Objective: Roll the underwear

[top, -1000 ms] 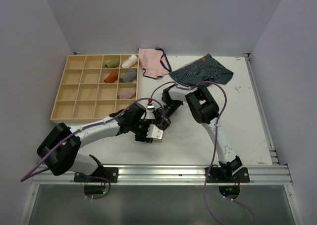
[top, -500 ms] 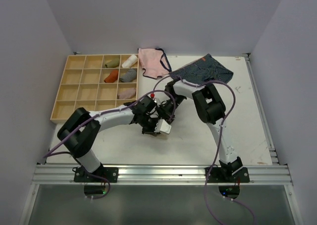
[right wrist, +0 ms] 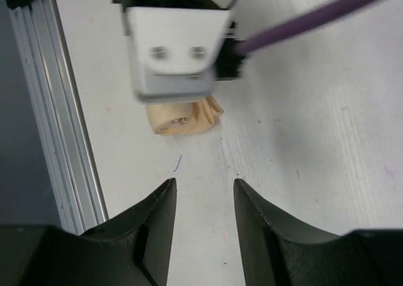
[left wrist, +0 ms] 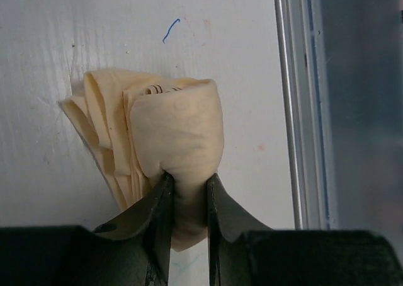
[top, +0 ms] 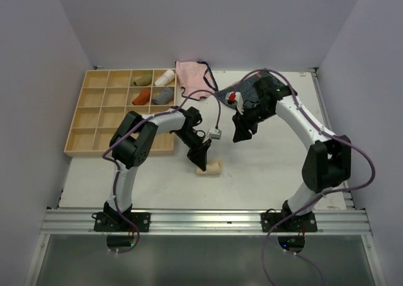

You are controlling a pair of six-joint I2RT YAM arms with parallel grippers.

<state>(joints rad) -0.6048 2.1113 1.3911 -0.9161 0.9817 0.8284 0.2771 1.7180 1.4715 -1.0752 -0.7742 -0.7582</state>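
The underwear (top: 210, 167) is a pale peach-beige roll lying on the white table near the front middle. My left gripper (top: 203, 159) is shut on one end of it; in the left wrist view both fingers pinch the roll (left wrist: 179, 128) at the gripper (left wrist: 187, 188). My right gripper (top: 240, 135) is open and empty, held above the table to the right of the roll. In the right wrist view the roll (right wrist: 186, 118) lies beyond the open gripper (right wrist: 204, 188), partly under the left wrist's white camera mount (right wrist: 176, 46).
A wooden compartment tray (top: 94, 119) with several rolled cloths stands at the back left. A pink pair with dark trim (top: 194, 78) and a navy striped pair (top: 261, 91) lie at the back. An aluminium rail (top: 208, 220) runs along the near edge.
My right arm has swung up and away to the right, leaving the roll. My left gripper has moved right and closed on the roll, which now lies uncovered.
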